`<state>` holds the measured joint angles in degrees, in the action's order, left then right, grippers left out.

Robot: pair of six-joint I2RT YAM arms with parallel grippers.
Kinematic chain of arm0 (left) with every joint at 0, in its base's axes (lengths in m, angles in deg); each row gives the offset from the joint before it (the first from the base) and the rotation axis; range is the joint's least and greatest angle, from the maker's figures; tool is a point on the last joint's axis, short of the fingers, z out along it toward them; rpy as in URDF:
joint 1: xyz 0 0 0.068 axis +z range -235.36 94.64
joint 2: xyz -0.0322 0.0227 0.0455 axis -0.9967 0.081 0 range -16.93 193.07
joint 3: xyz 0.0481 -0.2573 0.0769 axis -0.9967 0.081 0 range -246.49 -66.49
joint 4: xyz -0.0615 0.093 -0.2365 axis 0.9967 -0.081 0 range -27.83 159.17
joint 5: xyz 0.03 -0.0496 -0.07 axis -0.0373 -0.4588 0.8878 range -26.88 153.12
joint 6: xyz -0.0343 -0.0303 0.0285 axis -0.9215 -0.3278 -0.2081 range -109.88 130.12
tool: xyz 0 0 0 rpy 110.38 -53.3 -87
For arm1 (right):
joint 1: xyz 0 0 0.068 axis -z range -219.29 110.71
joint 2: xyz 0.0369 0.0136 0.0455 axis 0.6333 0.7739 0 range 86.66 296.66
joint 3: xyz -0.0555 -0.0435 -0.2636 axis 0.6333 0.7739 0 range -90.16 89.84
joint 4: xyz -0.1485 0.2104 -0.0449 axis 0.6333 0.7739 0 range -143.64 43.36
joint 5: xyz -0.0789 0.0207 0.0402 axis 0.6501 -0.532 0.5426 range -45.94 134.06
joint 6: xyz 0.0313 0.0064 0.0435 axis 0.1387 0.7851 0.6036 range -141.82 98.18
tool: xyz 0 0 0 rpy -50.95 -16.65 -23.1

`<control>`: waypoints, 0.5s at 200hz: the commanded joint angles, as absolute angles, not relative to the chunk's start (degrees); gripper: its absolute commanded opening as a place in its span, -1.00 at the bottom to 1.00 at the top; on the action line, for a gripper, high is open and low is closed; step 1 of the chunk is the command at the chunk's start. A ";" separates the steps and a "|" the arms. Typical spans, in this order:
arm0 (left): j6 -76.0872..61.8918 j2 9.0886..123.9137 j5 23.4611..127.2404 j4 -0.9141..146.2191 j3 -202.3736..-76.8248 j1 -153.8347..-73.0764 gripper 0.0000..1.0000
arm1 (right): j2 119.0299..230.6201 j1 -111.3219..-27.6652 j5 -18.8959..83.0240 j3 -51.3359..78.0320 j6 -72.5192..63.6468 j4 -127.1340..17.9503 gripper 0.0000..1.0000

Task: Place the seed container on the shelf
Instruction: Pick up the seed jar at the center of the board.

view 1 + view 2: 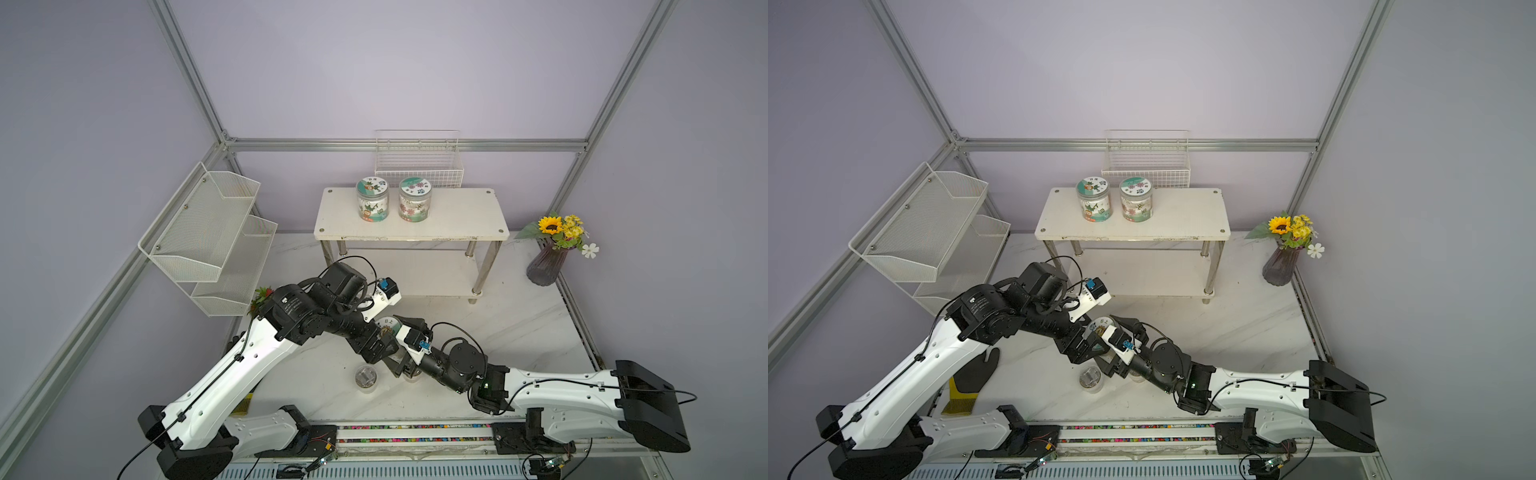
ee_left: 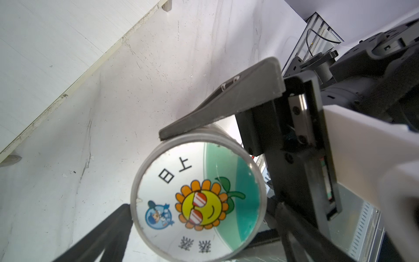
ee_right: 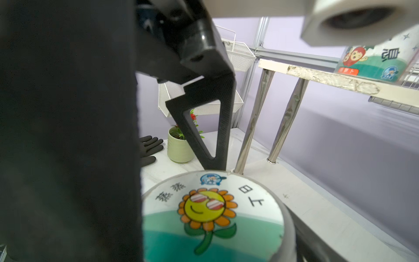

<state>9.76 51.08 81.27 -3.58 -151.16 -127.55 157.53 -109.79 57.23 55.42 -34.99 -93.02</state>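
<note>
Jar [image 2: 197,199] with sunflower lid: high over bench [image 1: 519,332], just in front of shelf [image 1: 457,216], between both arms. Standing or lifted: lifted. Looks like light plastic, stiff, smooth, maybe slippy. Best hold: round side under lid, not lid alone. Right jaws pinching jar sides. Left jaws spread wide beside lid, look loose.

Count: one jar here, two shelf jars [image 1: 372,199] on top board, two clear cups [image 1: 365,377], one vase [image 1: 546,266], one pot plant [image 3: 179,147], one glove [image 1: 976,374], one mesh rack [image 1: 208,232], one wire basket [image 1: 417,166].
</note>
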 commanded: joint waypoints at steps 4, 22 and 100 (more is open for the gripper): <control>10.05 49.31 80.62 -3.03 -152.18 -127.80 0.99 | 155.74 -109.69 57.60 55.96 -35.52 -95.13 0.07; 10.02 48.67 79.59 -3.18 -152.27 -127.81 0.99 | 155.57 -109.65 57.91 56.00 -35.59 -94.88 0.07; 8.72 45.10 75.14 -3.25 -153.93 -127.28 0.99 | 155.25 -108.82 57.87 56.25 -35.11 -93.81 0.08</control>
<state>9.65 47.10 77.19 -3.82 -151.38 -127.53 156.92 -109.35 57.30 55.67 -35.01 -92.75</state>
